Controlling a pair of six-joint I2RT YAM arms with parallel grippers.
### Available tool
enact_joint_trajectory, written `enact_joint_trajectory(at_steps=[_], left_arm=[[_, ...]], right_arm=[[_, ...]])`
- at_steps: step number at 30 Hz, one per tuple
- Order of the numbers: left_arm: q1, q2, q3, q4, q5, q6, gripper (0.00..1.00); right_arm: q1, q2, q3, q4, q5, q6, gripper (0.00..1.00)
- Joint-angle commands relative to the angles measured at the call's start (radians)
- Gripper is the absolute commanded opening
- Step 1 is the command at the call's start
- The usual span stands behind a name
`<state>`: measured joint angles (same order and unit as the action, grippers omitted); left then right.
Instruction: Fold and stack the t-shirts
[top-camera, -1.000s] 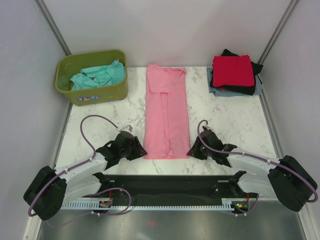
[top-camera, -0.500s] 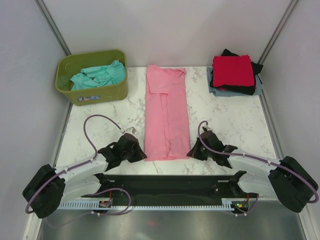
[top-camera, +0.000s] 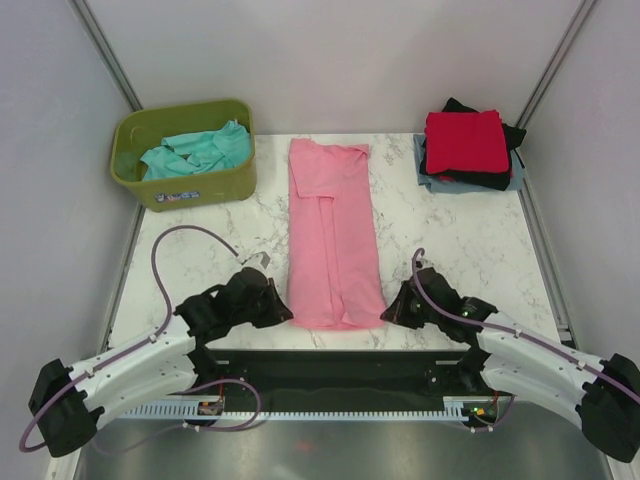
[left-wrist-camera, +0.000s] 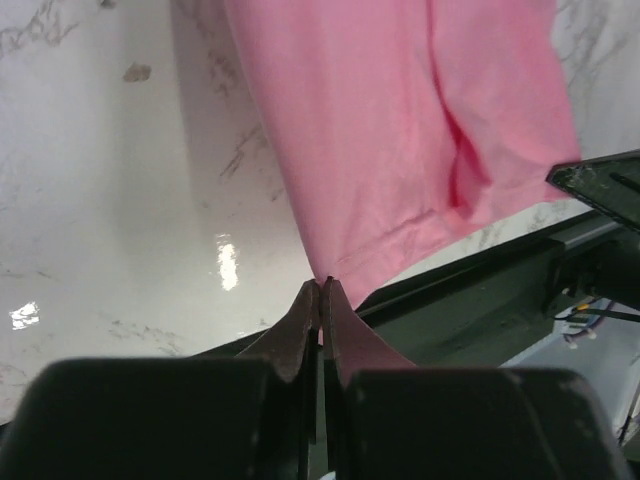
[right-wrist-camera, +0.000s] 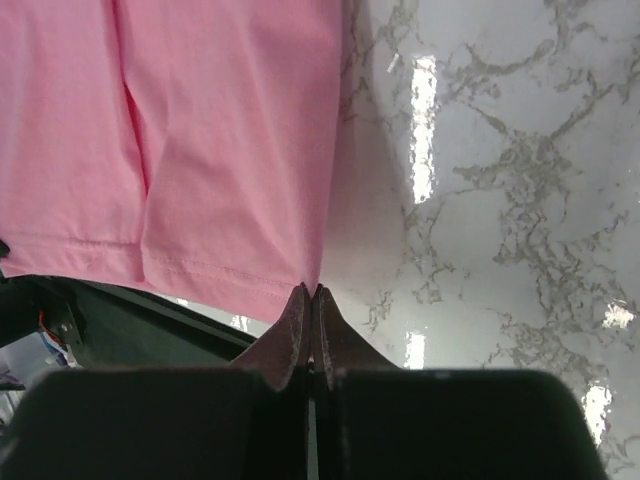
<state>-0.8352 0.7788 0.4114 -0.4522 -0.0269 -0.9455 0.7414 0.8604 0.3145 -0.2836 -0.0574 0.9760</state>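
The marble bench (top-camera: 470, 240) carries everything. On it the pink t-shirt (top-camera: 330, 240) is the biggest piece. It lies between the 2 sets of fingers and runs away from them as 1 long strip, its sides already folded in over the middle.

Well ahead of the left fingers (left-wrist-camera: 318, 295), out to their left, stands the olive tub (top-camera: 190, 190). A crumpled teal t-shirt (top-camera: 195, 150) lies inside it, not yet folded. Well ahead of the right fingers (right-wrist-camera: 305, 305), out to their right, sits the finished stack: a red t-shirt (top-camera: 462, 140) on top, a black one (top-camera: 497, 181) under it and a grey-blue one (top-camera: 432, 182) at the bottom.

Both sets of fingers are closed, and each pinches a near hem corner of the pink t-shirt at its tips.

So 3 shirts look done. The pink one seems about halfway, with its crosswise fold and stacking left. After that the teal one has every step to go.
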Motion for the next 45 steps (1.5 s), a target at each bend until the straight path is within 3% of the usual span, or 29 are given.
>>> enact_joint_trajectory(at_steps=[1,8,12,21,29,45], left_arm=[[-0.008,0.004,0.147,-0.108,-0.048,0.014,0.02],[0.004,0.161,0.367,-0.146,-0.156,0.115,0.02],[0.051,0.282,0.48,-0.145,-0.182,0.192,0.02],[0.271,0.592,0.696,-0.033,-0.041,0.384,0.02],[0.419,0.879,0.926,-0.025,0.088,0.479,0.02],[0.515,1.231,1.279,-0.077,0.153,0.528,0.02]], right_arm=[[0.006,-0.015,0.147,-0.09,0.051,-0.026,0.0],[-0.033,0.182,0.386,-0.138,0.156,-0.174,0.0],[-0.127,0.288,0.52,-0.135,0.173,-0.278,0.0],[-0.264,0.624,0.837,-0.108,0.128,-0.47,0.0],[-0.333,0.873,1.038,-0.101,0.068,-0.508,0.0],[-0.425,1.207,1.388,-0.131,-0.048,-0.533,0.0]])
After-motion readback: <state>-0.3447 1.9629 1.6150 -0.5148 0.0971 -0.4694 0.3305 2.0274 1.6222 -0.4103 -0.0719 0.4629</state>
